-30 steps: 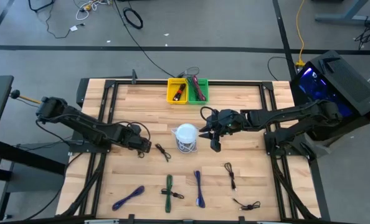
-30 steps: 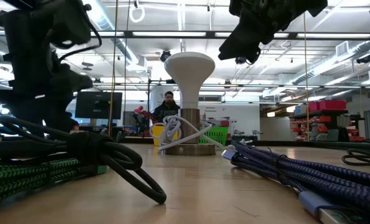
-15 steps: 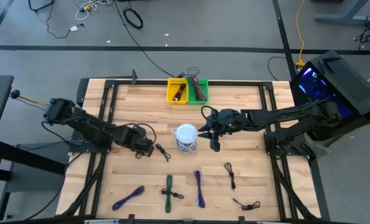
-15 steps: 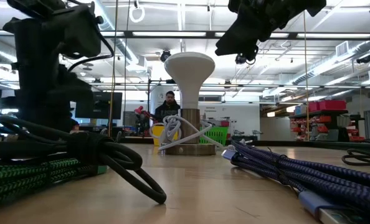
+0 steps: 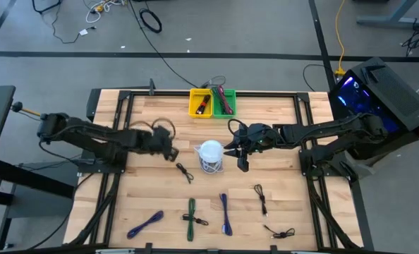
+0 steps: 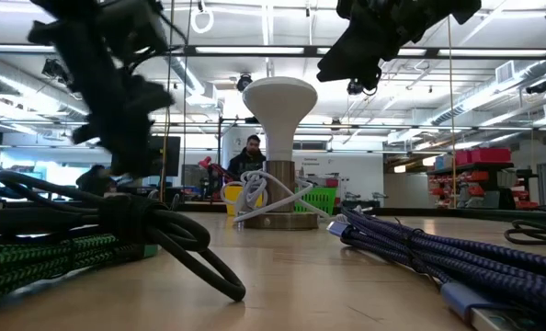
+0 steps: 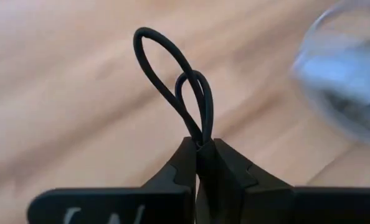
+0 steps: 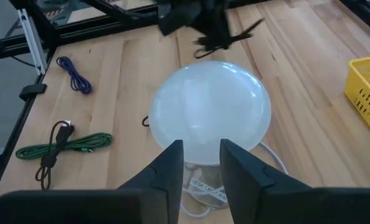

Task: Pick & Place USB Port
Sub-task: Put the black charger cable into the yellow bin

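Black, limp cable [image 7: 184, 99] loops from my left end effector [image 7: 199, 151], pinched at its bunched middle, held above the wooden surface [image 5: 146, 197] near the white mushroom-shaped stand [image 5: 211, 151]. Right end effector [image 8: 200, 163] hovers there, narrowly parted, empty.

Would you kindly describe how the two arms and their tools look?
Both arms are dark, slender and jointed, with black cables looping along them. The left tool has two black wedge-shaped fingers and a pale marking on its body. The right tool has matching black fingers.
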You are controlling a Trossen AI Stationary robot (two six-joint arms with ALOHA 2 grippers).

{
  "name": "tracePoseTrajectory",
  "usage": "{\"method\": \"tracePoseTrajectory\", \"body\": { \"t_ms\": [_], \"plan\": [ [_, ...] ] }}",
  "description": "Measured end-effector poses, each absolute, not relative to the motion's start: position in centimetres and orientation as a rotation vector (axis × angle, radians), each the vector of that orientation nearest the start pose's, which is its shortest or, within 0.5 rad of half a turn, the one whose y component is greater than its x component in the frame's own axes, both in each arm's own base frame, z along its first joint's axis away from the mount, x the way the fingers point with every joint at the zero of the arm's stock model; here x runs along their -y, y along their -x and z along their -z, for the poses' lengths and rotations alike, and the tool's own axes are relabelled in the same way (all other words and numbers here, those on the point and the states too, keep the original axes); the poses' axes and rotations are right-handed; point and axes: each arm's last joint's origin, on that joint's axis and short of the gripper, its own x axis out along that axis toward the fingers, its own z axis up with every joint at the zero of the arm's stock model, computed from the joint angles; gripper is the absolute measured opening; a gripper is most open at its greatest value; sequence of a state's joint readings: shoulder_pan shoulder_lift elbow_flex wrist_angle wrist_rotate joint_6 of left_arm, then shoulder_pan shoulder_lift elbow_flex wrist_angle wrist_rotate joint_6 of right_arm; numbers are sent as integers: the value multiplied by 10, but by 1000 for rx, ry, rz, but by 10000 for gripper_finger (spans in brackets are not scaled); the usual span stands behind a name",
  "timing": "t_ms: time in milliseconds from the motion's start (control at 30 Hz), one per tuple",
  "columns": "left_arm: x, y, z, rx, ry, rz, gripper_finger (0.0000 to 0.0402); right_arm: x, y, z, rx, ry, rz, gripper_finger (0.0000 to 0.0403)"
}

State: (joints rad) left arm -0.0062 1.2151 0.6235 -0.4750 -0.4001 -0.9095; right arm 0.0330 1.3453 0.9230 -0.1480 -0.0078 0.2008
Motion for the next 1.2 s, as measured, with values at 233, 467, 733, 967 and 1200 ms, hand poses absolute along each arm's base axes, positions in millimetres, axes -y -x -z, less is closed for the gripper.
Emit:
{"method": "tracePoseTrajectory", "body": {
  "t_ms": [233, 467, 733, 967, 1200],
  "plan": [
    [-76, -219, -211, -550, 566, -618, 31, -10, -292, -266, -532, -193, 14, 107],
    [-142, -207, -223, -324, 612, -496, 31, -10, -294, -269, -505, -202, 14, 107],
    [-187, -218, -192, -224, 677, -419, 31, -10, -296, -273, -456, -193, 7, 107],
    [-213, -231, -161, -110, 733, -452, 31, -10, -296, -273, -453, -195, 7, 107],
    [-237, -258, -150, -111, 725, -500, 31, -10, -296, -274, -447, -201, 8, 107]
  ]
}}
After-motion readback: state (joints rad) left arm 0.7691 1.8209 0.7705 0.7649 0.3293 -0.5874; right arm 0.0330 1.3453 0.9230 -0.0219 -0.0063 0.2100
